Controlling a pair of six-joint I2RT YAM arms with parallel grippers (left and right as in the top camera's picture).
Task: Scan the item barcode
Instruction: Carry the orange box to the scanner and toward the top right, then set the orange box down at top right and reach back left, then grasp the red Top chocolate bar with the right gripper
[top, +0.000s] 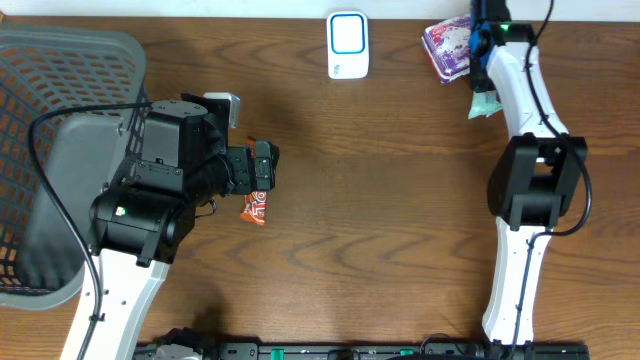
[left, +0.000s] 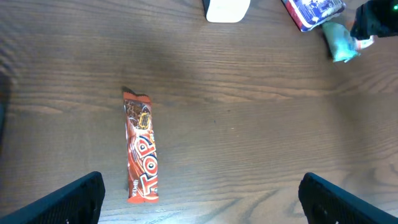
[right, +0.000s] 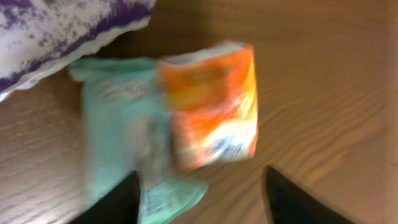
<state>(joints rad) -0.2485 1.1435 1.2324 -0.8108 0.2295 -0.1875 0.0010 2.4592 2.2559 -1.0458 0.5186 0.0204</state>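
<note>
- Overhead view: a white rounded barcode scanner (top: 347, 45) sits at the far edge of the brown wooden surface (top: 380, 220), near the centre.
- Right claw (right: 202, 177) is spread. A blurred mint-green packet and an orange one lie just beyond its fingers, beside a purple-and-white bag (right: 56, 25) at far right.
- Left claw (left: 200, 180) is spread wide above the surface and grips nothing. A red-orange candy bar (left: 140, 149) lies flat just beside it.
- Grey plastic basket (top: 90, 42) stands at far left.

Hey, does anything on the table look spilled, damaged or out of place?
Nothing really stands out. The red candy bar lies flat on the table, intact, and the green packet and the orange one sit beside the purple snack bag, though that view is blurred.
</note>
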